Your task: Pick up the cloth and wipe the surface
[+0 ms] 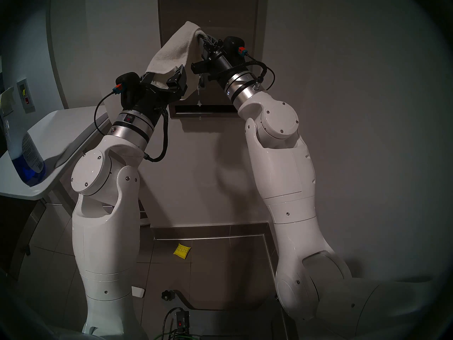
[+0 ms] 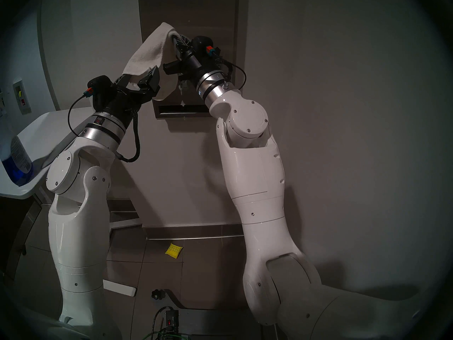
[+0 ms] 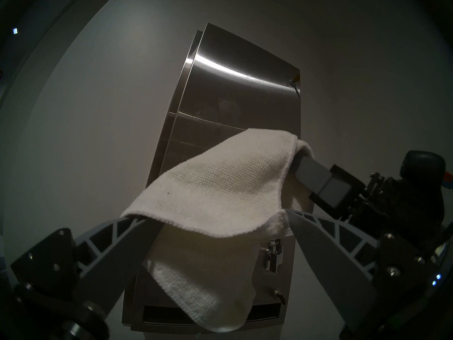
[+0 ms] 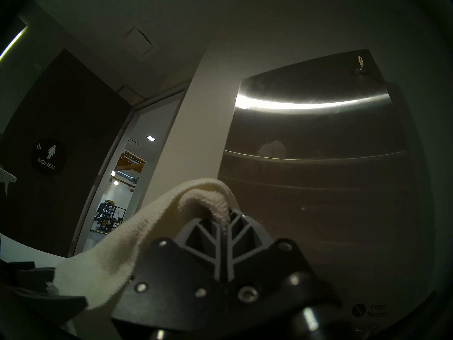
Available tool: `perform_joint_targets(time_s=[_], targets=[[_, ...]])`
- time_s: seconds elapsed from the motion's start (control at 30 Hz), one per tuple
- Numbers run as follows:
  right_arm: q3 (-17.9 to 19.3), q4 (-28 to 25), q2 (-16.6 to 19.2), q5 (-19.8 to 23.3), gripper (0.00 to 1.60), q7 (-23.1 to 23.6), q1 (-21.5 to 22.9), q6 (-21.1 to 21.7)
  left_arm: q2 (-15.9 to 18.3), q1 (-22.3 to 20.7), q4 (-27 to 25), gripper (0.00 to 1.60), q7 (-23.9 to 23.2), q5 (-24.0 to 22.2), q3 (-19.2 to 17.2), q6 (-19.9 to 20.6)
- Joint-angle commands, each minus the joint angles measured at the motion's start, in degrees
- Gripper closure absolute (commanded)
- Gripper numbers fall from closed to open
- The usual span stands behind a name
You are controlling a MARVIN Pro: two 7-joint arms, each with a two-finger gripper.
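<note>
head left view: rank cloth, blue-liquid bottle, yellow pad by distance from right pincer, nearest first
1. cloth: clamped in the right pincer, up against the steel dispenser.
2. blue-liquid bottle: on the white counter, far left.
3. yellow pad: on the floor, below.

The cloth point(image 1: 174, 53) is off-white with a fine woven terry grid, faintly yellowed in its folds; the dispenser front point(image 3: 220, 106) is brushed grey steel with one bright white streak of glare across its upper part and a dark slot at its foot; the gripper fingers point(image 3: 331, 236) are pale grey with a black triangular lattice, on black mounts; the arms point(image 1: 289, 180) are glossy white with silver wrist rings and black cables; a small pad point(image 1: 182, 251) on the brown tiled floor is yellow and quilted; the bottle point(image 1: 27, 160) on the white tabletop point(image 1: 61, 135) holds deep blue liquid under a white label; the door sign point(image 4: 49, 156) is black with white figures and lettering.
</note>
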Motion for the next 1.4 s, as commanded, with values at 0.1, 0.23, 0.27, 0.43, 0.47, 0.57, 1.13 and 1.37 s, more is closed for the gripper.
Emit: perform_joint_targets(time_s=[0.1,0.23,0.27,0.43,0.47,0.57,1.13,1.37], targets=[[1.13,0.71,-3.36,-1.92,1.6,0.13,7.92,-0.65,0.06,-1.68,-1.66,0.0,-0.17,0.03,0.03,-0.53],[1.63,2.65,-3.66,-3.0,1.6,0.52,9.38,-0.9,0.03,-1.73,-1.69,0.0,-0.21,0.06,0.02,-0.53],[1.95,3.31,-3.71,-3.23,1.6,0.62,9.74,-0.98,0.02,-1.74,-1.7,0.0,-0.22,0.07,0.01,-0.53],[4.08,9.13,-3.27,-3.64,1.6,1.23,12.29,-1.81,0.0,-1.81,-1.73,0.0,-0.25,0.12,0.01,-0.52],[4.46,9.34,-3.5,-3.92,1.6,1.28,11.7,-2.15,-0.01,-1.81,-1.73,0.0,-0.25,0.12,0.0,-0.52],[5.42,14.03,-2.89,-4.11,1.6,1.62,14.12,-2.81,-0.03,-1.83,-1.74,0.0,-0.27,0.14,0.0,-0.51],[7.75,22.91,-4.26,-5.25,1.6,1.76,19.38,-4.69,-0.14,-1.77,-1.69,0.0,-0.41,0.14,-0.08,-0.5],[8.95,25.59,-4.72,-5.16,1.6,0.8,21.27,-4.88,-0.17,-1.77,-1.69,0.0,-0.45,0.15,-0.09,-0.49]])
